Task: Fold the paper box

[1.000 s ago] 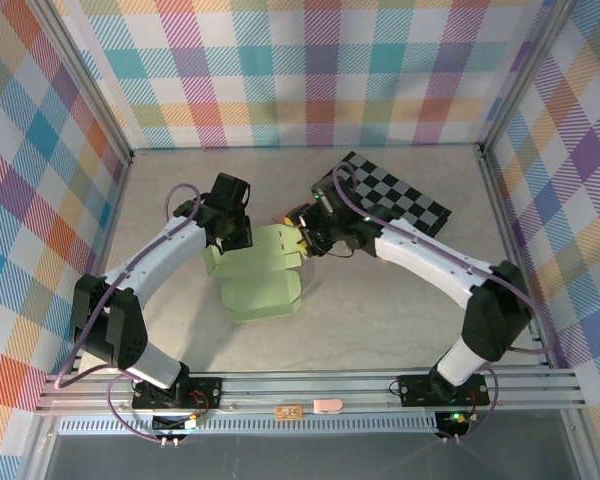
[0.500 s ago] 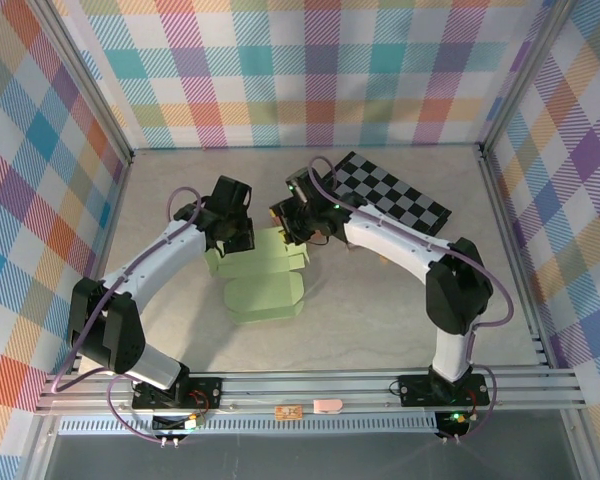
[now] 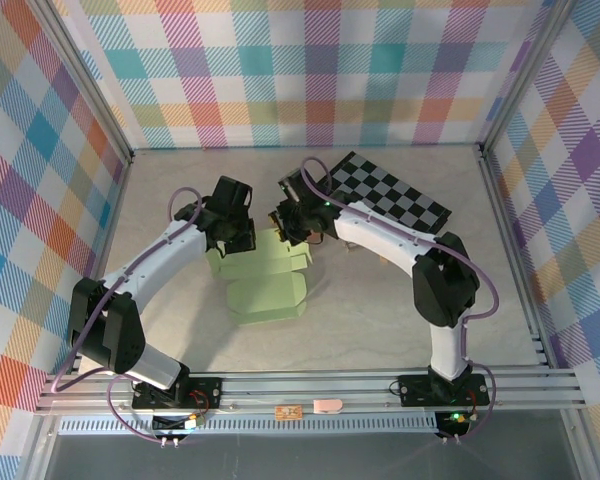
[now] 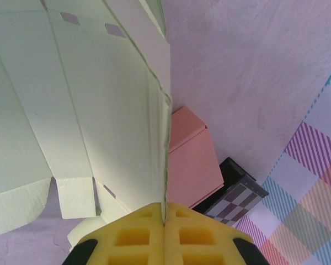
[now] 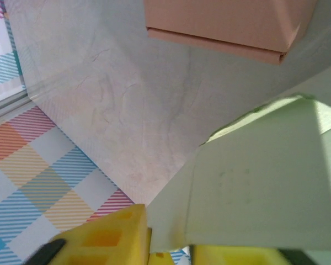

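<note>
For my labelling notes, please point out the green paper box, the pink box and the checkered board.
green paper box (image 3: 265, 290): top external view, on its flat lower panel.
pink box (image 4: 190, 168): left wrist view, on its broad side face.
checkered board (image 3: 395, 195): top external view, on the middle of its surface.

Overhead view; two close wrist views

paper box (image 3: 265, 280) mid-table | left pincer (image 3: 234, 238), right pincer (image 3: 288, 226) at its far edge
</note>
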Controlling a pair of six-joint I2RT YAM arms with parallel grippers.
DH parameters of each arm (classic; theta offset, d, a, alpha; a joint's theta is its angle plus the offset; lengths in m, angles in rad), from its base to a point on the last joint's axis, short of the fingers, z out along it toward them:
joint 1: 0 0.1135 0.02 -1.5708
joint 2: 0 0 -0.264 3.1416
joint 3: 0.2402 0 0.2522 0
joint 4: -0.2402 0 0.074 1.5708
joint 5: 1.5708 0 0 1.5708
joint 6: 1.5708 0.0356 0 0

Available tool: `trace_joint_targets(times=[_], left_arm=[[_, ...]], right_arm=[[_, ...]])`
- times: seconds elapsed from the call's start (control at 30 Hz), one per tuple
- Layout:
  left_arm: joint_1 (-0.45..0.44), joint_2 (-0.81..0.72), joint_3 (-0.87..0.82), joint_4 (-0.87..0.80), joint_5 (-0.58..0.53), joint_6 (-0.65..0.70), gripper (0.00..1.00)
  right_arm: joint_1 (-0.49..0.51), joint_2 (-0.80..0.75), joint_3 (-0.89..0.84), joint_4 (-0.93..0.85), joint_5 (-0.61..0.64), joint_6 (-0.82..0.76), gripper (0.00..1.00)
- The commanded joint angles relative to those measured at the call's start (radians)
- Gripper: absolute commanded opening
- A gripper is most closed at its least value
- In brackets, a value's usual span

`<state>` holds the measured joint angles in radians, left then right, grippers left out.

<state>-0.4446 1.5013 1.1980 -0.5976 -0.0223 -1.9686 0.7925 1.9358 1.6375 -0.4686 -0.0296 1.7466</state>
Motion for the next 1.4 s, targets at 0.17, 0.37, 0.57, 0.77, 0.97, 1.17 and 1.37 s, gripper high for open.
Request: trace_joint_targets(times=[0.17, 0.37, 0.57, 0.77, 0.97, 1.17, 1.37], left_arm=[[-0.016, -0.039, 0.008, 0.054, 0.035, 0.061, 0.17], [0.02, -0.08, 0.109, -0.048, 0.102, 0.509, 0.51], [0.043, -0.154, 0.109, -0.125, 0.272, 1.208, 0.54], [0.039, -0.215, -0.113, -0.07, 0.361, 1.502, 0.59], [-0.013, -0.235, -0.272, 0.188, 0.379, 1.595, 0.66], [-0.032, -0.144, -0.287, 0.261, 0.249, 1.672, 0.66], [-0.034, -0.027, -0.232, 0.312, 0.197, 1.717, 0.63]], right_arm=[[-0.028, -0.006, 0.014, -0.077, 0.029, -0.004, 0.0], [-0.106, -0.079, -0.009, -0.155, 0.0, -0.043, 0.0], [-0.208, -0.177, -0.122, -0.143, -0.073, -0.052, 0.0], [-0.292, -0.22, -0.15, -0.158, -0.143, -0.082, 0.0], [-0.341, -0.241, -0.171, -0.162, -0.183, -0.091, 0.0], [-0.36, -0.247, -0.181, -0.16, -0.214, -0.091, 0.0], [-0.366, -0.257, -0.202, -0.148, -0.224, -0.083, 0.0]])
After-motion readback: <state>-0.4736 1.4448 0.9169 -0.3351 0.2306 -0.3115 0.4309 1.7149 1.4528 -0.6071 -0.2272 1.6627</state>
